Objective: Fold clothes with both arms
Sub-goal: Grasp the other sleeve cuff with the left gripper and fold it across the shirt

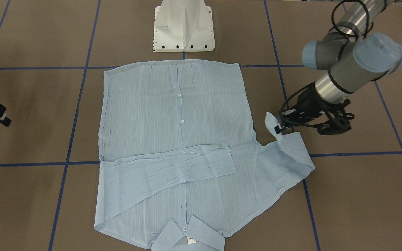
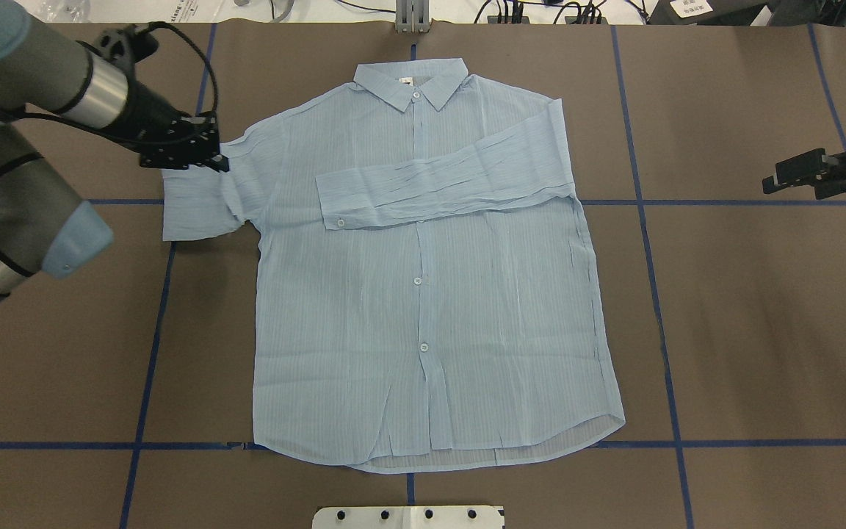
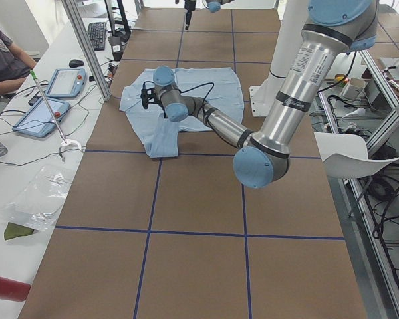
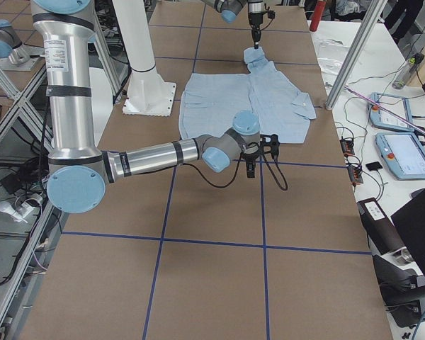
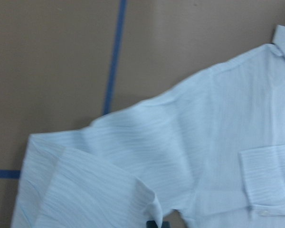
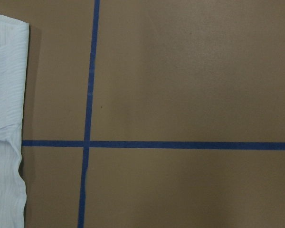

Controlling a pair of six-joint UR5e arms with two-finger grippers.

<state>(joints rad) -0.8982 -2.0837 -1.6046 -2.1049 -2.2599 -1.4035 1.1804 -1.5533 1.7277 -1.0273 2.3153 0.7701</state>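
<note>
The pale-blue striped shirt [image 2: 423, 294] lies flat and front-up on the brown table, its collar [image 2: 410, 79] at the far side from the robot's base. One sleeve [image 2: 445, 184] is folded across the chest. My left gripper [image 2: 219, 162] is shut on the cuff of the other sleeve [image 1: 284, 157], holding it raised and doubled back over the sleeve beside the shirt's body. In the left wrist view the sleeve [image 5: 99, 185] fills the lower left. My right gripper [image 2: 790, 180] hovers open over bare table, well clear of the shirt and holding nothing.
Blue tape lines [image 2: 658, 294] grid the brown table top. The white pedestal base [image 1: 184, 26] stands by the shirt's hem. A side bench holds tablets [image 3: 66, 83] and cables, and a person sits at it [image 3: 3, 56].
</note>
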